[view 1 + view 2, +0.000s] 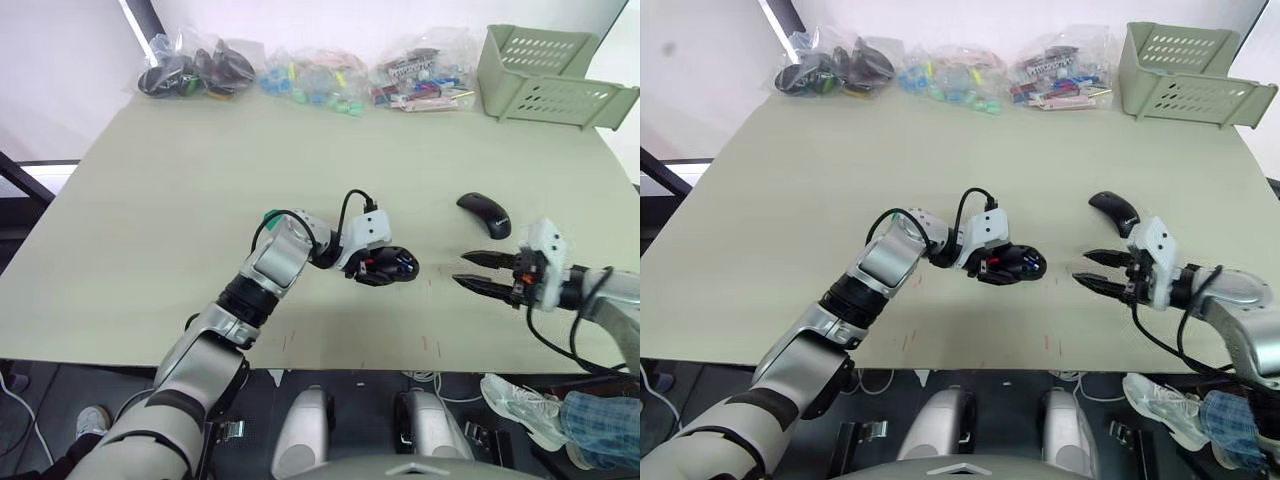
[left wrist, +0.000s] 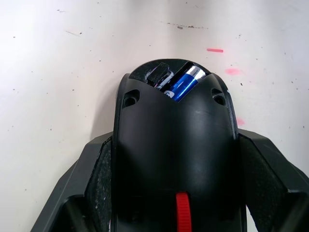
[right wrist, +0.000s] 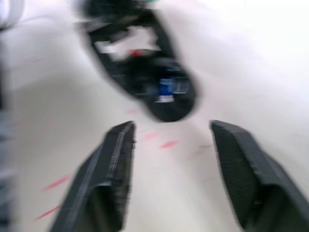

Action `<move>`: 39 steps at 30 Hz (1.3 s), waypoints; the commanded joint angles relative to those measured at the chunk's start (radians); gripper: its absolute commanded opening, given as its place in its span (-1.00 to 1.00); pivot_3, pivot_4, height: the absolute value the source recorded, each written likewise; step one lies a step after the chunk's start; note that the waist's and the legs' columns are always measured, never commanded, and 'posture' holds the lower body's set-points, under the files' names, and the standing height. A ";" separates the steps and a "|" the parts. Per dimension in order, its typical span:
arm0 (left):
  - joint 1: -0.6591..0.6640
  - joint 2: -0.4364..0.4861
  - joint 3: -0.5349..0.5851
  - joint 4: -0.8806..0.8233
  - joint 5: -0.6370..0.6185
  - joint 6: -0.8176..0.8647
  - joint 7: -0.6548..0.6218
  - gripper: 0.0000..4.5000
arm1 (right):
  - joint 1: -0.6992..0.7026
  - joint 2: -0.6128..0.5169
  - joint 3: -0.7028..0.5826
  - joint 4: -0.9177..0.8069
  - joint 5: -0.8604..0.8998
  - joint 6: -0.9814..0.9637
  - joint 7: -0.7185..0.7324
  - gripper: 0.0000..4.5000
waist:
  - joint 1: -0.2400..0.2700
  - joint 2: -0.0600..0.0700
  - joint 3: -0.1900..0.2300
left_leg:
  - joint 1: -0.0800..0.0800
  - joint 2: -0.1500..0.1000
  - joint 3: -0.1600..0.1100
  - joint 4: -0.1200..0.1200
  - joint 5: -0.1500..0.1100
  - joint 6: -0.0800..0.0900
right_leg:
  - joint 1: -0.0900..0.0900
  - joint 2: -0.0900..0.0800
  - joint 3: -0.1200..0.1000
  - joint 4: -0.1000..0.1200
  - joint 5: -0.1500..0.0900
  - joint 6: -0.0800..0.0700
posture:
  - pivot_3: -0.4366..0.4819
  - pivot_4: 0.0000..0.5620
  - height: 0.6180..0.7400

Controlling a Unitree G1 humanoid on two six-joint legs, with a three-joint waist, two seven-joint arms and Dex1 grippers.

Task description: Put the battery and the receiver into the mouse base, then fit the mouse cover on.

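My left gripper (image 1: 385,268) is shut on the black mouse base (image 1: 390,264), holding it at the table's near middle. The left wrist view shows both fingers (image 2: 99,174) pressed against the base's sides (image 2: 174,145). The blue battery (image 2: 183,84) lies in the open compartment at the base's far end, with a small black piece (image 2: 159,75) beside it; I cannot tell if that piece is the receiver. The glossy black mouse cover (image 1: 484,213) lies on the table to the right. My right gripper (image 1: 470,272) hovers open just right of the base, empty, its fingertips pointing at the base.
Clear bags of small parts (image 1: 310,78) line the table's far edge, with a dark bag (image 1: 195,70) at the far left. A pale green basket (image 1: 545,70) stands at the far right corner. A person's shoe (image 1: 520,400) shows below the near edge.
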 commanded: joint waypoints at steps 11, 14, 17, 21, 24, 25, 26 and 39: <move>0.002 -0.004 0.065 -0.043 -0.052 -0.013 -0.001 0.98 | 0.123 -0.051 -0.173 -0.093 0.067 -0.005 0.015 1.00 | -0.004 0.000 0.000 | 0.000 0.000 0.002 0.001 0.000 0.000 | 0.000 0.000 0.002 0.000 0.000 0.000 | -0.05 -0.47 1.00; 0.046 0.048 0.139 -0.174 -0.125 0.048 -0.019 0.98 | 0.119 -0.027 -0.174 -0.090 0.062 0.001 -0.034 1.00 | -0.008 0.000 0.000 | 0.000 0.000 0.002 0.001 0.000 0.000 | 0.000 0.000 0.003 0.000 0.000 0.000 | -0.05 -0.47 1.00; 0.113 0.118 0.202 -0.312 -0.185 0.114 -0.024 0.98 | 0.103 -0.017 -0.176 -0.074 0.059 0.025 -0.085 1.00 | -0.013 0.000 0.000 | 0.000 0.000 0.002 0.000 0.000 0.000 | -0.001 0.000 0.004 0.000 0.000 0.000 | -0.05 -0.47 1.00; 0.236 0.212 0.327 -0.496 -0.287 0.204 -0.003 0.98 | 0.028 -0.015 -0.151 -0.025 0.035 0.095 -0.187 1.00 | -0.019 0.000 0.001 | 0.000 0.000 0.003 0.000 0.000 0.000 | -0.001 0.000 0.004 0.000 0.000 0.000 | -0.05 -0.47 1.00; 0.369 0.251 0.437 -0.608 -0.376 0.266 0.025 0.98 | -0.043 -0.014 -0.107 0.015 -0.032 0.114 -0.265 1.00 | -0.023 0.000 0.001 | 0.001 0.000 0.003 0.001 0.000 0.000 | -0.001 0.000 0.005 0.000 0.000 0.000 | -0.05 -0.47 1.00; 0.420 0.211 0.498 -0.628 -0.427 0.210 0.040 0.98 | -0.068 -0.008 -0.099 0.026 -0.032 0.137 -0.286 1.00 | -0.024 0.000 0.001 | 0.001 0.000 0.004 0.001 0.000 0.000 | -0.001 0.000 0.006 0.001 0.000 0.000 | -0.05 -0.47 1.00; 0.473 0.198 0.536 -0.649 -0.459 0.153 0.029 0.98 | -0.095 -0.002 -0.090 0.042 -0.039 0.161 -0.312 1.00 | -0.018 0.000 0.001 | 0.001 0.000 0.004 0.001 0.000 0.000 | -0.001 0.000 0.005 0.000 0.000 0.000 | -0.05 -0.47 1.00; 0.850 0.225 0.816 -0.777 -0.780 0.052 -0.007 0.98 | -0.456 0.075 0.047 0.383 -0.163 0.307 -0.453 1.00 | -0.022 0.000 0.001 | 0.001 0.000 0.005 0.001 0.000 0.000 | -0.002 0.000 0.007 0.001 0.000 -0.001 | -0.05 -0.47 1.00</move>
